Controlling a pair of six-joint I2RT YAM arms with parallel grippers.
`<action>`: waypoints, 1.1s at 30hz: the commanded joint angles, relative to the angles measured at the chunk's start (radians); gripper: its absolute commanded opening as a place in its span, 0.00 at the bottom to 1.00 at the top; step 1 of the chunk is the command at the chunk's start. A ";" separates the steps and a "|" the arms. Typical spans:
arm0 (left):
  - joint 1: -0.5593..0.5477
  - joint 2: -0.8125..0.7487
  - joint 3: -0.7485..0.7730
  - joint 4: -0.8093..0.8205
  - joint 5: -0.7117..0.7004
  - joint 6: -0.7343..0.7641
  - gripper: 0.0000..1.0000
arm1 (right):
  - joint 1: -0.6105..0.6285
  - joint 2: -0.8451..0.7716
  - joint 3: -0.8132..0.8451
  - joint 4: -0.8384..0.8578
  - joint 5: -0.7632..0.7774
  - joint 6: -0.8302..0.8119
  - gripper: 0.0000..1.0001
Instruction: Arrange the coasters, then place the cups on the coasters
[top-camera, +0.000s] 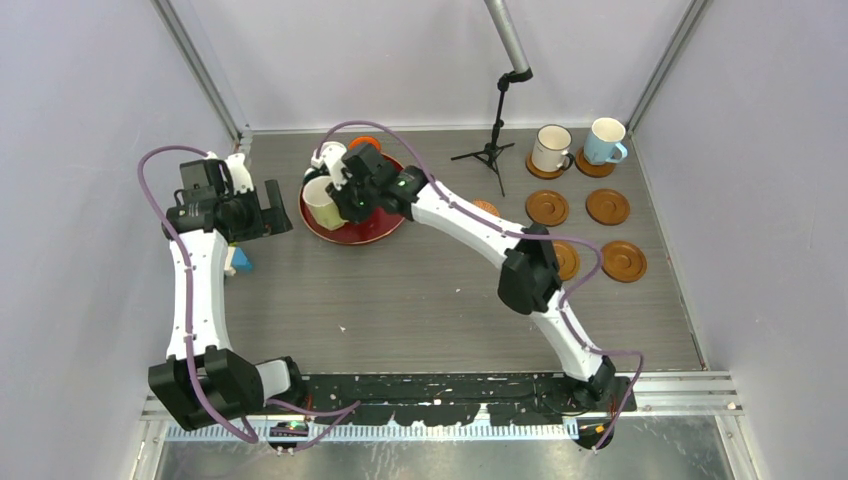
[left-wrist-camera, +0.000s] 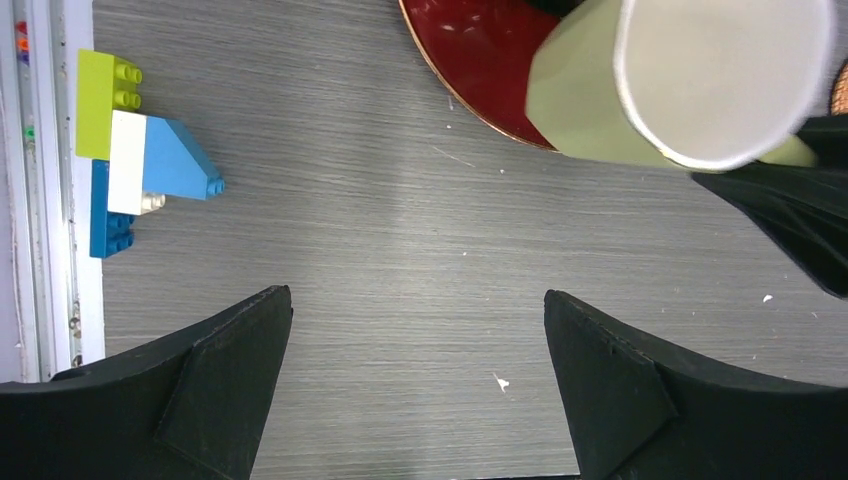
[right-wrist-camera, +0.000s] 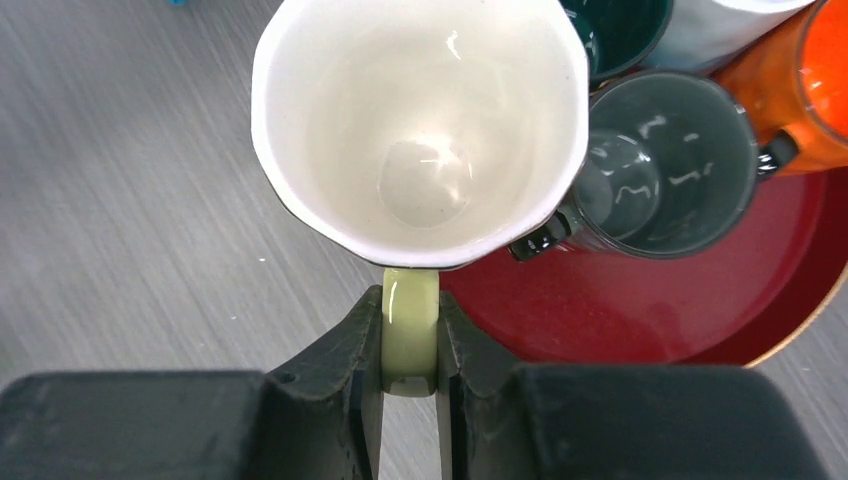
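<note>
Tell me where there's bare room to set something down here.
The widest bare stretch is the grey table in front of the red tray, between the two arms. A smaller gap lies between the toy bricks and the tray. Mugs crowd the tray; coasters dot the right side.

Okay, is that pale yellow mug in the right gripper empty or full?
Empty. The right wrist view looks into the pale yellow mug: its glossy white bottom is bare.

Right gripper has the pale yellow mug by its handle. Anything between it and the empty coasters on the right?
Nothing visible blocks it. Between the pale yellow mug in the right gripper and the empty coasters the visible table is bare; the black tripod stands behind that line, near enough to mind.
</note>
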 joint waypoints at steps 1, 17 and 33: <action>0.008 -0.042 0.039 0.035 0.040 0.004 1.00 | -0.011 -0.241 -0.061 0.115 -0.033 -0.023 0.00; -0.153 -0.101 0.005 0.021 0.120 0.076 1.00 | -0.516 -0.940 -0.817 0.089 -0.331 -0.157 0.00; -0.282 -0.088 0.014 0.047 0.096 0.047 1.00 | -1.431 -0.980 -1.071 0.059 -0.740 -0.474 0.00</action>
